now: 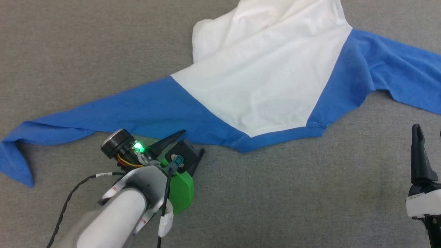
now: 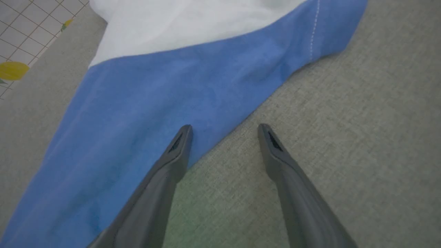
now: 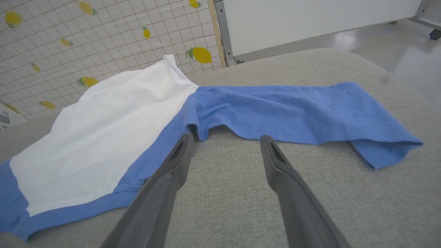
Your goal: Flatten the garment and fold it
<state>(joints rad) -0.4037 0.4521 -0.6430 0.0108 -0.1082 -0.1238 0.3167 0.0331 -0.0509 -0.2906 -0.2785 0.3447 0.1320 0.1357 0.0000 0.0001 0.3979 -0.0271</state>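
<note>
The garment lies spread on the grey cloth surface, white in the body with blue sleeves stretching left and right. The left sleeve's cuff end is folded over. My left gripper stands open at the near edge of the left sleeve. In the left wrist view this gripper has one finger over the blue cloth of the garment and the other over bare surface, with nothing held. My right gripper is open at the lower right, short of the right sleeve. The right gripper points at the garment's underarm.
A lemon-patterned tiled sheet lies beyond the grey surface's far edge, along with a white panel on a metal frame and shiny floor. Bare grey surface spreads in front of the garment.
</note>
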